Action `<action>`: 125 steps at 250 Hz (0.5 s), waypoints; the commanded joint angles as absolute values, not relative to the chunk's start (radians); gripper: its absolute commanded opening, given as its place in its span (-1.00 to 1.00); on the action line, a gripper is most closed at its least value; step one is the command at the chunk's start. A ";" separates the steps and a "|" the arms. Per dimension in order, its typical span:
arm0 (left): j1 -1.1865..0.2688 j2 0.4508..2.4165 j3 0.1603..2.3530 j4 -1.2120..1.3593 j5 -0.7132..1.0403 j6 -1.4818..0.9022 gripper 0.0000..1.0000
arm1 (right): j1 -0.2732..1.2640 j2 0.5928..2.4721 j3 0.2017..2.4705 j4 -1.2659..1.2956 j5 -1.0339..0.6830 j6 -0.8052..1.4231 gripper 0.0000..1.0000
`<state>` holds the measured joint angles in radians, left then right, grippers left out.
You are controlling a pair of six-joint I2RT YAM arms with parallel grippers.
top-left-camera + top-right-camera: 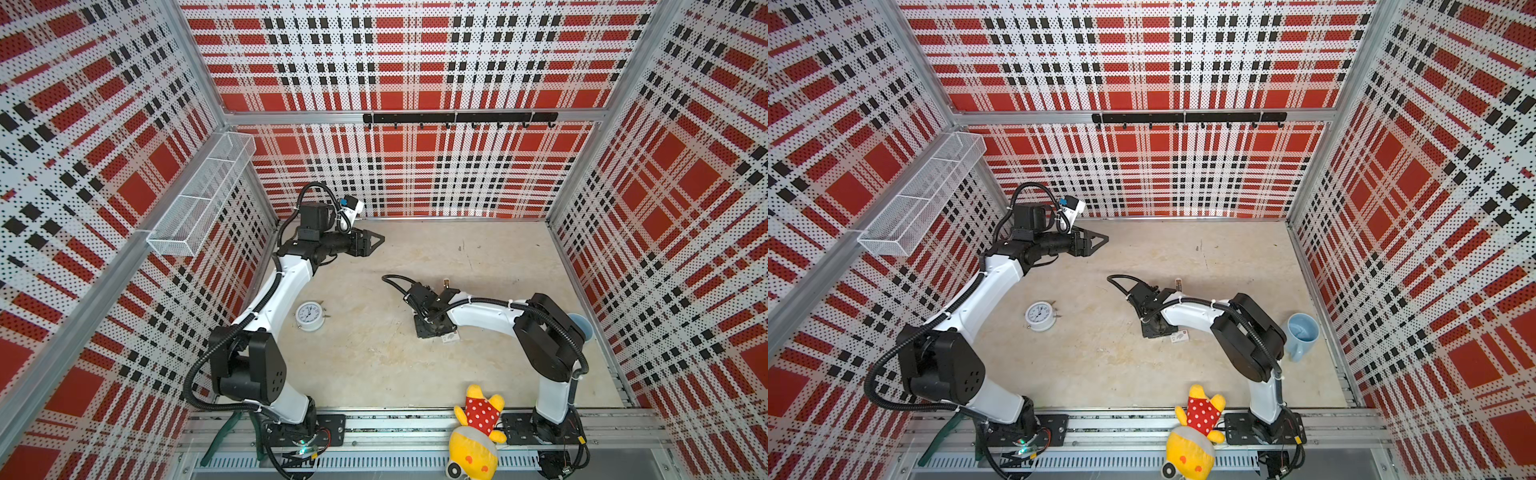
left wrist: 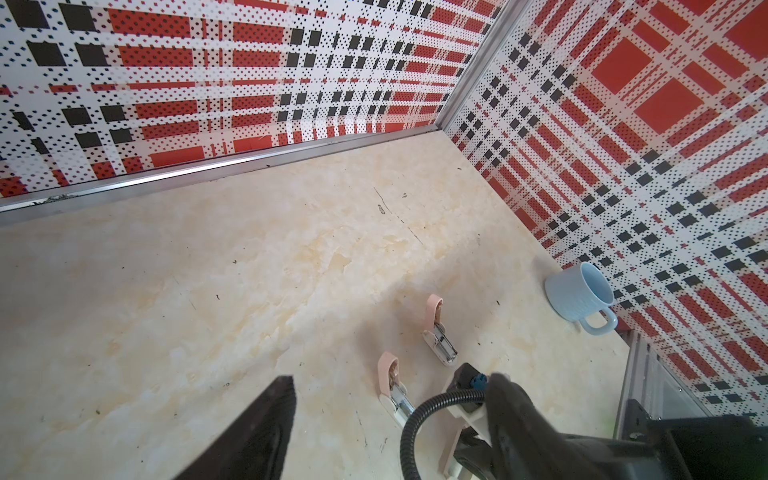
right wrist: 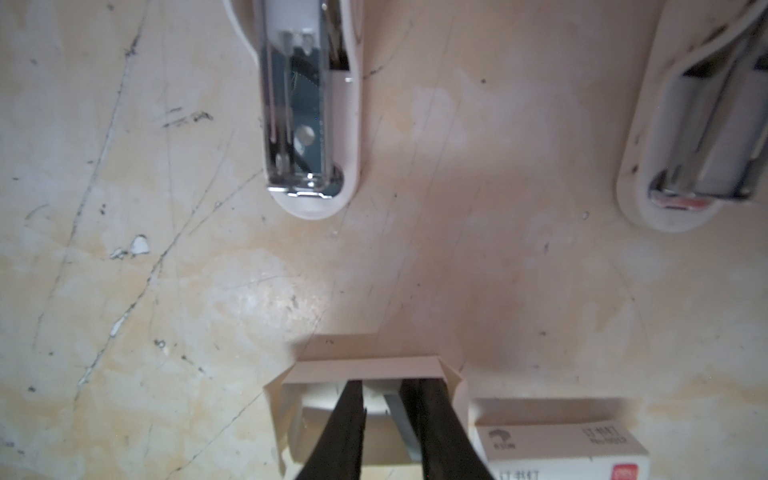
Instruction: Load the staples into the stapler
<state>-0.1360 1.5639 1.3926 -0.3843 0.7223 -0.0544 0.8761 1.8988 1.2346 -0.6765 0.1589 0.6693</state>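
Two pink-and-white staplers lie open on the table with their lids raised, one stapler (image 3: 307,124) showing its bare metal channel and a second stapler (image 3: 698,145) beside it. They also show in the left wrist view, the nearer stapler (image 2: 390,382) and the farther stapler (image 2: 436,328). My right gripper (image 3: 382,384) points down into an opened white card tray (image 3: 365,368). A grey strip of staples (image 3: 397,415) lies between its narrowly parted fingers, against one of them. The white box sleeve (image 3: 557,440) lies next to the tray. My left gripper (image 1: 374,240) hangs open and empty at the back left.
A white alarm clock (image 1: 309,316) lies left of centre. A blue mug (image 1: 1302,332) stands by the right wall. A yellow plush toy (image 1: 478,432) lies on the front rail. A wire basket (image 1: 203,195) and a hook rail (image 1: 457,118) hang on the walls.
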 commanded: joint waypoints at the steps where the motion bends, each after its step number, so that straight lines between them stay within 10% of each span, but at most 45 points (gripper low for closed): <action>1: -0.127 1.538 1.391 -0.364 0.733 -0.069 0.50 | 0.883 1.892 1.259 -0.687 0.161 0.665 -0.48; 125: -0.129 1.541 1.394 -0.355 0.739 -0.078 0.50 | 0.895 1.848 1.256 -0.698 0.154 0.672 -0.50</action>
<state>-0.1360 1.5639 1.3926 -0.3813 0.7265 -0.0631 0.8856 1.8870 1.2346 -0.6865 0.1574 0.6693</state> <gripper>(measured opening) 0.749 0.250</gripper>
